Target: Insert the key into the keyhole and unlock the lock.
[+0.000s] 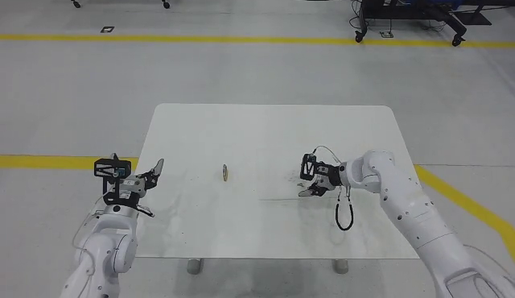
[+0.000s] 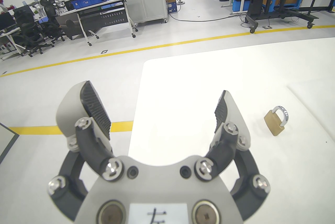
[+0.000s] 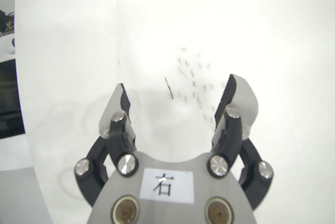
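A white table [image 1: 265, 129] stands on a pale floor. The lock [image 2: 276, 121] stands on the table, a bit left of the middle when seen from above. It has a gold body and a silver hoop. It stands upright, and nothing touches it. From above it is about halfway between the two arms.

The left pincer [image 2: 155, 94] hangs at the left edge of the table. Its two fingers are spread wide and hold nothing. One finger [image 2: 91, 104] is over the floor, and the other is over the table top. The lock is out in front of this pincer and off to one side, well apart from the fingers. A yellow line [image 2: 120, 125] runs along the floor behind the finger that is off the table.

The right pincer [image 3: 176, 82] is over the right part of the table. Its fingers are wide apart too, and nothing is held between the pads. Just in front of the gap lies the key [image 3: 169, 87], a thin dark sliver on the white top (it is seen from its thin edge, so its shape is hard to make out). The key touches neither finger. The key and the lock are well apart. Near the key, toward one finger, there is a patch of small dark marks [image 3: 195, 73] on the table.
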### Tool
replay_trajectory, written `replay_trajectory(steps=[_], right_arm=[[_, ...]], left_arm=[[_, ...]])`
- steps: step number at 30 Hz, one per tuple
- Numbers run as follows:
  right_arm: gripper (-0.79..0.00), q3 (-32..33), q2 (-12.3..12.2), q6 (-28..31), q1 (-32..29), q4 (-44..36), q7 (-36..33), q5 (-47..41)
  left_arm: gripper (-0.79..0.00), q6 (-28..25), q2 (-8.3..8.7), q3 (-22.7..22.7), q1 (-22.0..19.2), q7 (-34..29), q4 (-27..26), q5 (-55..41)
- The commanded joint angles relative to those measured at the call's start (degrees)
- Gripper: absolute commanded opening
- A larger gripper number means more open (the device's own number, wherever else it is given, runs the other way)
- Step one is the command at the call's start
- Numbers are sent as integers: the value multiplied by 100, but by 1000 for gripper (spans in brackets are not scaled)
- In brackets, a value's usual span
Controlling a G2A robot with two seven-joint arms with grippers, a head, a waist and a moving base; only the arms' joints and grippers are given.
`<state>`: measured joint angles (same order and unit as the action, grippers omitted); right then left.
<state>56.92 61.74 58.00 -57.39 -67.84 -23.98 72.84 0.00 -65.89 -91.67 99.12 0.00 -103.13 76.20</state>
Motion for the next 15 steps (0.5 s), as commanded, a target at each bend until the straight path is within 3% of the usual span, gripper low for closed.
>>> replay_trajectory(steps=[1,7,12,14,15], right_arm=[[-317,-217,-21,0,154,113,-45,35],[-508,-666,-45,0,481,400,123,-106],[-526,-1072,-35,0,772,614,-20,-125],[-646,-1188,-23,0,858,652,13,-181],[-785,-1237,-22,0,894,645,64,-222]], left_arm=[[0,0,0,0,0,0,0,0],[0,0,0,0,0,0,0,0],[0,0,0,0,0,0,0,0],[0,0,0,0,0,0,0,0],[0,0,0,0,0,0,0,0]])
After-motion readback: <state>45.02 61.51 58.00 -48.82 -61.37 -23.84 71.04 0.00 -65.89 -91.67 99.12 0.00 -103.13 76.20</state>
